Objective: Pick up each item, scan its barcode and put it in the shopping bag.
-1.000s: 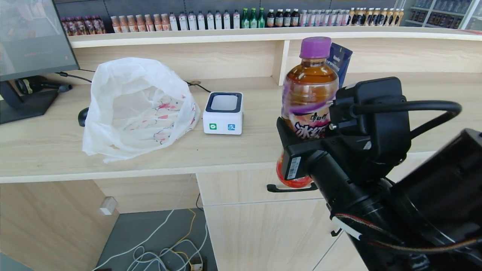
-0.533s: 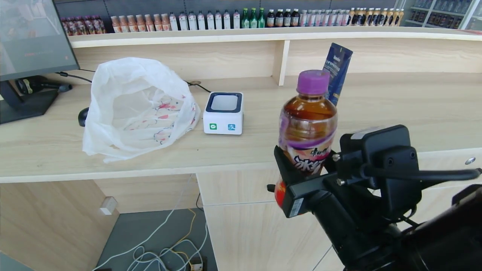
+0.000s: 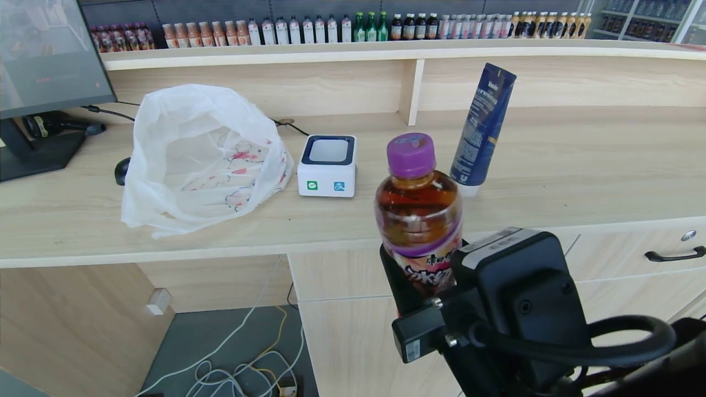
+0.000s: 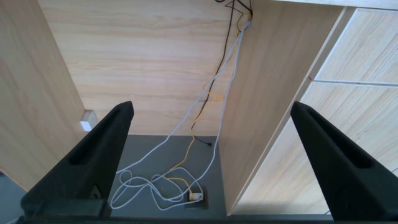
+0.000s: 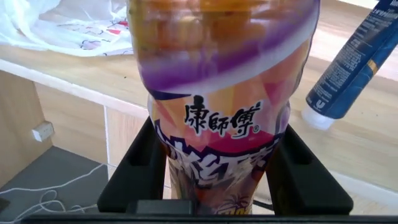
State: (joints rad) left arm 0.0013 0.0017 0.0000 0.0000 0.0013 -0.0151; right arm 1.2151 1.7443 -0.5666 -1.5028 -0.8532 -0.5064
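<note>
A tea bottle (image 3: 417,215) with a purple cap and amber drink stands upright in my right gripper (image 3: 423,273), which is shut on its lower label, in front of the counter's front edge. In the right wrist view the bottle (image 5: 217,93) sits between the black fingers (image 5: 140,171). A dark blue tube (image 3: 482,129) stands cap-down on the counter behind it, also seen as the tube (image 5: 354,62). The white shopping bag (image 3: 201,157) lies open on the counter's left part. A white scanner box (image 3: 327,165) stands beside the bag. My left gripper (image 4: 211,162) hangs open below the counter, holding nothing.
A monitor (image 3: 44,55) on its stand and a black mouse (image 3: 121,171) sit left of the bag. Loose cables (image 4: 180,180) lie on the floor under the counter. Drawers with a black handle (image 3: 675,255) are at the right. A back shelf carries several bottles (image 3: 358,26).
My right arm has carried the bottle down and to the left, from in front of the blue tube. The tube now shows in full.
</note>
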